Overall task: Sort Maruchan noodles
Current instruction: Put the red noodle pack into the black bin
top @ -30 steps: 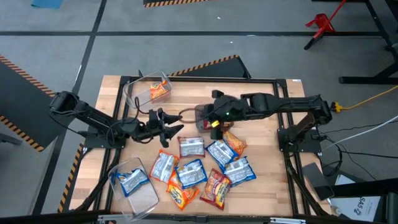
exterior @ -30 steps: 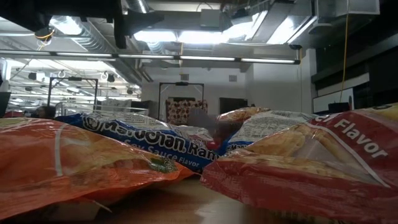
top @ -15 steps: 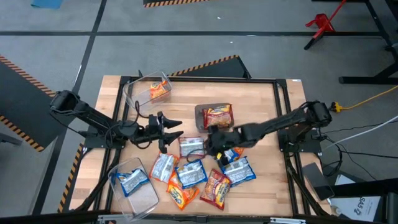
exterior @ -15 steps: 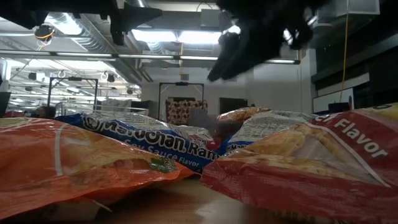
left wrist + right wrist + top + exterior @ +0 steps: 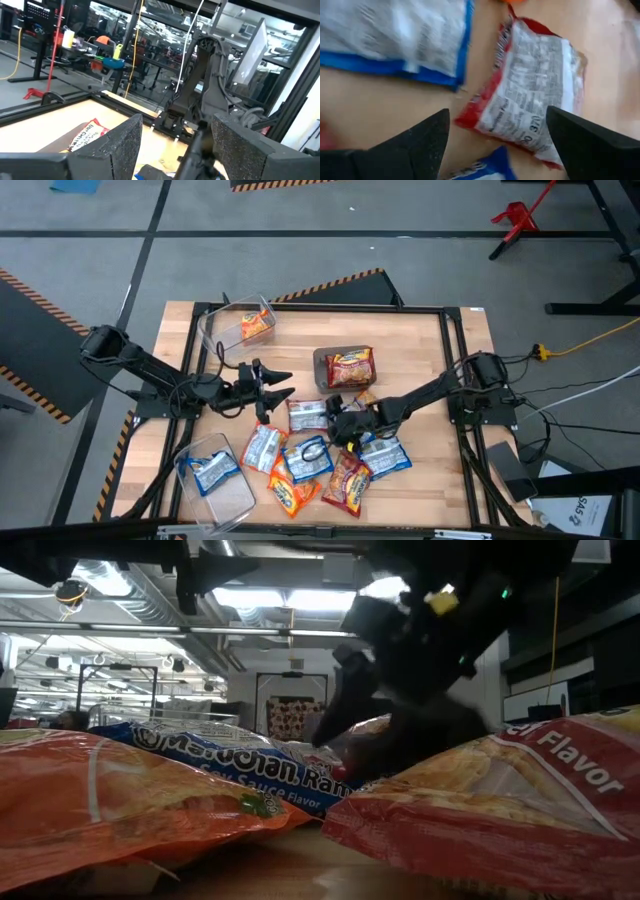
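Right claw (image 5: 337, 423): I see its fingers spread wide and empty, hanging low over the middle of the packet pile; in the right wrist view the two dark fingers (image 5: 415, 142) frame a red packet (image 5: 530, 110) lying print side up on the wood, without touching it.
Left claw (image 5: 272, 390): released, fingers parted, nothing between them; it hovers just left of the pile, pointing toward it.
Maruchan noodles (image 5: 325, 450): most lie loose in a cluster on the front half of the tabletop, some overlapping; blue-and-white, orange and red kinds mixed.
Sorted so far: one red packet in the small tray (image 5: 320, 365) behind the pile; one orange packet in the clear bin (image 5: 215, 325) at the back left; one blue-and-white packet in the clear bin (image 5: 235, 498) at the front left.
Tabletop (image 5: 420, 350): pale wood boards, edged by a dark metal frame.
Low view: I look across an orange packet (image 5: 120, 795) and a red packet (image 5: 500, 805) close to the lens, with the right arm dark above them.
Room: grey floor with black-and-orange striped tape, a yellow cable (image 5: 590, 338) at the right, ceiling strip lights and workbenches beyond.
Textures: packets are flat, rectangular, crinkly and glossy; bins are thin clear plastic.
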Tool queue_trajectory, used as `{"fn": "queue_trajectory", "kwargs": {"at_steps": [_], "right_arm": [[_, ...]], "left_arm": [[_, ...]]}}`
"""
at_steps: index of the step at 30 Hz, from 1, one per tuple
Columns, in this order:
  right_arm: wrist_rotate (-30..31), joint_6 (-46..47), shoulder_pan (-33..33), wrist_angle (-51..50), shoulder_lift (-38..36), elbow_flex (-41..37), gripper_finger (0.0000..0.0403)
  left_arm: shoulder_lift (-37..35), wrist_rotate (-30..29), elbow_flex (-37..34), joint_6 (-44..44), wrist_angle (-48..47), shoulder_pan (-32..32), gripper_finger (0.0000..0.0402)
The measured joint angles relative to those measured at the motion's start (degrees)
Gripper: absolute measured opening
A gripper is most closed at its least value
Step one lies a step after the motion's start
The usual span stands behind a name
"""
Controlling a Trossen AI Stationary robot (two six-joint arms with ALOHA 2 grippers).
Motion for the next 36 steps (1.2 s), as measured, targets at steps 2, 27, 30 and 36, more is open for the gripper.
{"fn": "queue_trajectory", "kwargs": {"at_steps": [2, 27, 30, 36], "right_arm": [[2.77, -2.45, 0.0, 2.87, 1.81, 0.05, 0.0312], [12.62, 5.01, 0.74, -11.97, 3.48, 11.55, 0.0006], [10.55, 7.31, 0.74, -17.98, -0.26, 15.03, 0.0004], [4.76, 14.66, -0.67, -26.93, -10.34, 22.22, 0.0002]], "left_arm": [[0.0, -0.69, 0.01, 0.0, 0.0, 0.0, 0.0233], [0.02, -0.51, 0.02, -1.51, 4.85, -0.17, 0.0233], [-0.06, -0.42, 0.04, -1.48, 7.72, -0.17, 0.0233], [-0.33, 5.99, 0.03, 3.04, 15.03, -0.46, 0.0233]]}}
